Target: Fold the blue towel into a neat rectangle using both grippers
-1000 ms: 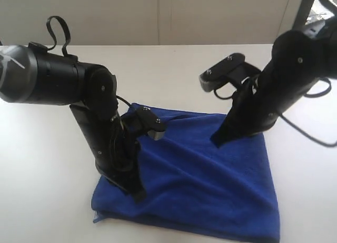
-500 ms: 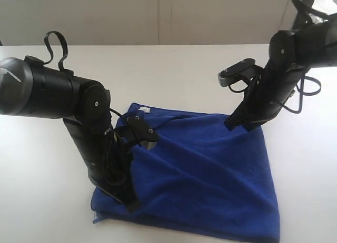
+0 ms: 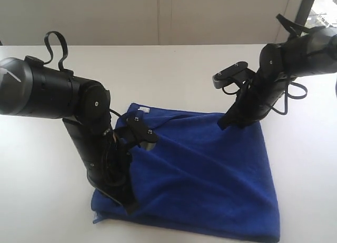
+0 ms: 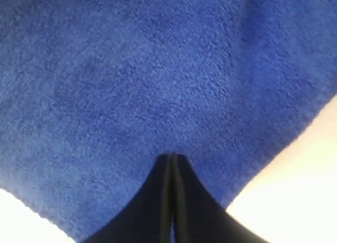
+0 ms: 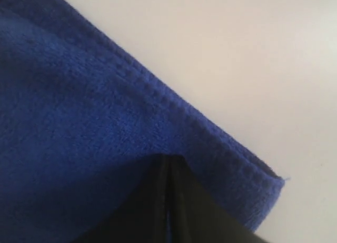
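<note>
Pale wall [image 3: 158, 17] backed a white bench [image 3: 184, 69], and the blue towel [image 3: 210, 174] lay flat on it toward the near side, right of centre in the exterior view. Its outline was almost as deep as it was wide, so I could not name a long axis with confidence.

The left jaws were at the towel's 8 o'clock corner, tips down on the cloth just inside the hem. The left wrist view showed them pressed together with blue pile all round the tips. The right jaws were at about 1 o'clock, at the far hem close to that corner, and they too were pressed together. The right wrist view showed the hemmed corner and its thread tail [image 5: 285, 178] just beside them. Whether either pair had any cloth nipped between the tips, I could not tell.

So the two pairs stood diagonally across the towel, each arm nearest its own corner: the left arm [image 3: 100, 148] at the near left, the right arm [image 3: 263, 90] at the far right. By my judgement, a clean fold would need both pairs on one shared edge.

No brand or writing was readable. A pale speck [image 3: 143, 110] at the 11 o'clock corner may have been a tag.
</note>
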`<state>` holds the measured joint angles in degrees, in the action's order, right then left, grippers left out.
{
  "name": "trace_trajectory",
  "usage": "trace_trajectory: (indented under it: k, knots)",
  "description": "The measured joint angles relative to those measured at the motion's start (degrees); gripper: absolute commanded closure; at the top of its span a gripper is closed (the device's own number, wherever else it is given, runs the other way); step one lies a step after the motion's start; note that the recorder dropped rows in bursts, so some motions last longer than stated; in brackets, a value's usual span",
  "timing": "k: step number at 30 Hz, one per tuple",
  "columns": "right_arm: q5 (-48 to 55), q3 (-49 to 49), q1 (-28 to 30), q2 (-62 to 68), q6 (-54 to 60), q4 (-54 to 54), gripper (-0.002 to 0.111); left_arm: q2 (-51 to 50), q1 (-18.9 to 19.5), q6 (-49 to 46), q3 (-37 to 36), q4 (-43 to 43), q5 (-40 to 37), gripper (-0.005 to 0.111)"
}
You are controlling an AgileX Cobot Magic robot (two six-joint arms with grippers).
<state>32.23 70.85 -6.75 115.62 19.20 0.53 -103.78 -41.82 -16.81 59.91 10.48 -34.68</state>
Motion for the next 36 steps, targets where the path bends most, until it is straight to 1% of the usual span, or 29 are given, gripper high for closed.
trace_trajectory:
  k: [11, 26, 31, 36]
  knots:
    - [-0.6, 0.5, 2.1, 0.5, -1.2, -1.8, 0.108, 0.8, 0.0, 1.2, 0.0, 0.4, -1.6, 0.107]
    - [-0.8, 1.2, 2.1, 1.4, -1.2, -2.3, 0.108, 1.2, 0.0, 1.4, 0.0, 1.4, -3.1, 0.107]
    - [-1.1, 1.2, 2.4, 1.5, -1.2, -2.3, 0.108, 1.2, 0.0, 1.5, -2.1, 1.5, -1.6, 0.107]
    - [-1.7, 1.2, 3.8, 1.7, -2.4, -1.3, 0.108, 1.9, 0.0, 2.1, -4.7, 2.0, 0.5, 0.107]
